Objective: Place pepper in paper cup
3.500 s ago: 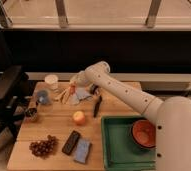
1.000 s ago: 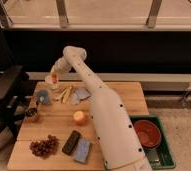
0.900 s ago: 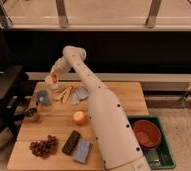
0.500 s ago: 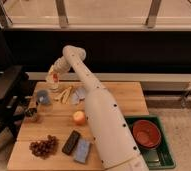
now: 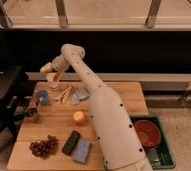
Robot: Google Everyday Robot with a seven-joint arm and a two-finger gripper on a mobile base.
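The white arm (image 5: 96,107) rises from the bottom edge, where its base is cut off, and reaches across the wooden table (image 5: 124,95) to the far left corner. There the gripper (image 5: 52,72) hangs just above the paper cup (image 5: 53,83), pinching the pepper (image 5: 55,76), which shows only as a small orange-red streak pointing down toward the cup's mouth. Whether its tip is already inside the rim cannot be told, as gripper and pepper hide part of the cup, leaving most of its wall in view. All else is placed from the cup. Just nearer the camera and slightly left stands a small blue cup (image 5: 42,96), and nearer again a small dark tin (image 5: 32,114) by the table's left edge. Right of the cup lie pale yellowish strips (image 5: 65,94), too blurred to name, and a grey-blue packet (image 5: 80,95) partly covered by the arm. Well nearer the camera sits a round orange-yellow fruit (image 5: 79,118), just beside the arm. Furthest from the cup, along the near edge, lie dark grapes (image 5: 43,146), a black flat object (image 5: 71,142) and a blue-grey pouch (image 5: 82,151). Far right, off the table, a green bin (image 5: 166,157) holds a red bowl (image 5: 147,132), the arm cutting off its left side.
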